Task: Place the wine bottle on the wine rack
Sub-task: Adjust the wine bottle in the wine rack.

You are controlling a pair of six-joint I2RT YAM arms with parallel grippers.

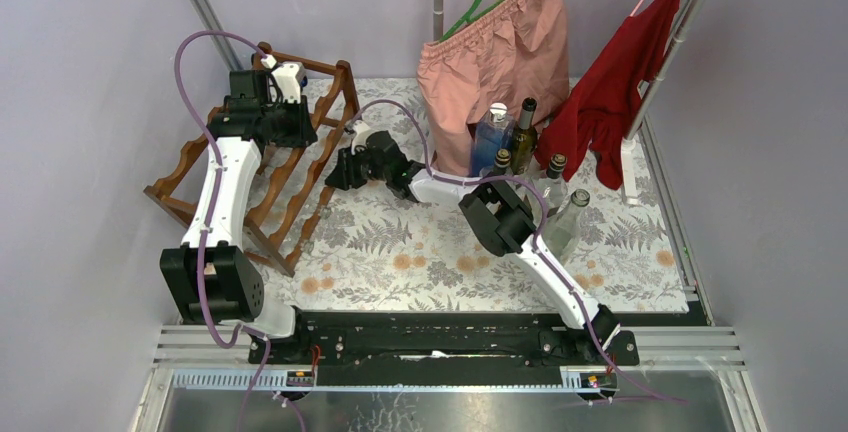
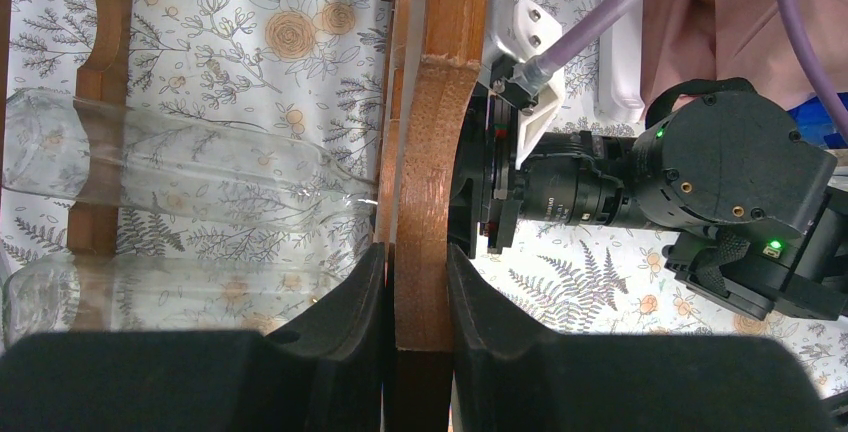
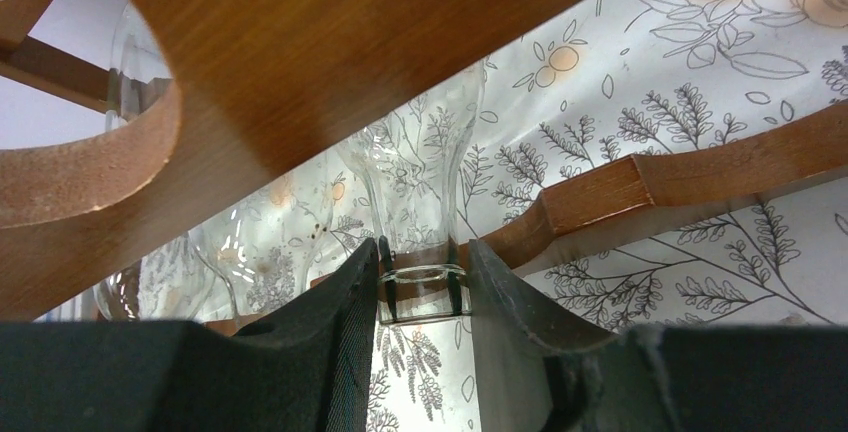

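While left gripper (image 2: 417,272) clamps wine rack (image 2: 440,102) | right gripper (image 3: 422,264) pinches wine bottle (image 3: 415,182) neck | second bottle (image 2: 150,297) racked, wrist views only.

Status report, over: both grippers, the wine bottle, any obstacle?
Left gripper shut on wine rack rail. Right gripper shut on wine bottle neck, bottle lying inside rack. No obstacle seen.

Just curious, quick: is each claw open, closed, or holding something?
Left gripper: closed on a rail of the wine rack.
Right gripper: closed on the neck of the bottle.
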